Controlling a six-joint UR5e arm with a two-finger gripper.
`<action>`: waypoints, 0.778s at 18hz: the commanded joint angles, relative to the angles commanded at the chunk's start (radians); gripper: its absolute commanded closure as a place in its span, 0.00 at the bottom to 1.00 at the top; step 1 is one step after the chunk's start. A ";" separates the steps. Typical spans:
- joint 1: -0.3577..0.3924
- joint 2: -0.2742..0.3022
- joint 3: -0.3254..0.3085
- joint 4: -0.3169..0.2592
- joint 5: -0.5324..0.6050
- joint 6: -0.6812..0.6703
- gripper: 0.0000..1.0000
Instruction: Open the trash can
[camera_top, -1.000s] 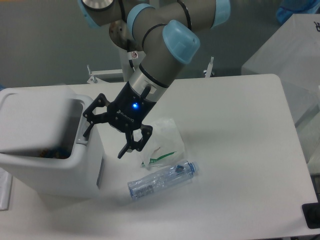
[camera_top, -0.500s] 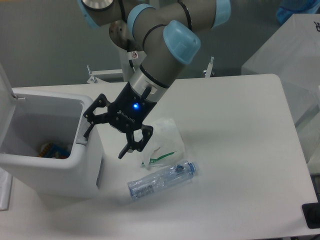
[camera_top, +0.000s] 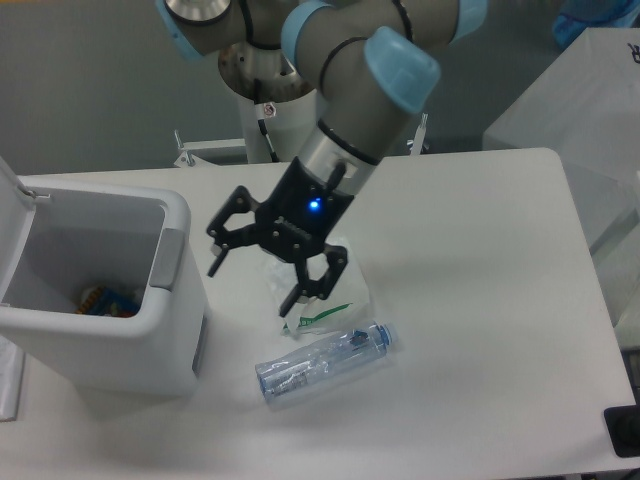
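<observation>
At the far left, around nine o'clock in the view, stood the trash can (camera_top: 100, 330), a white boxy bin with rounded corners. Its lid (camera_top: 12, 222) stood raised along the left edge, only a sliver of it showing, and the mouth gaped open, with a few coloured scraps (camera_top: 105, 298) lying at the bottom. A grey push-button strip (camera_top: 167, 262) ran along the rim at the bin's three o'clock side, its long axis pointing from about twelve to six. By the look of it, the opening was already achieved.

Moving right, the gripper (camera_top: 253, 281) hung above the table (camera_top: 480, 300), near the middle of the view. Its two black fingers were spread wide and grasped nothing. The bin lay at about nine o'clock from it, the grey strip being the nearest part, close by but apart, with bare table between. Since the rig had one arm only, no question of the nearer arm arose. Any further move, I judge, would be away from the strip, toward three o'clock.

Just beneath and behind the fingers lay a crumpled white plastic bag (camera_top: 325, 290) with green print. At about five o'clock from the gripper, a clear plastic bottle (camera_top: 325, 358) rested on its side, cap end toward three o'clock.
</observation>
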 joint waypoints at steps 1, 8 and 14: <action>0.011 -0.003 0.000 0.006 0.000 0.015 0.00; 0.043 -0.031 0.002 0.009 0.282 0.172 0.00; 0.043 -0.104 0.035 0.025 0.474 0.365 0.00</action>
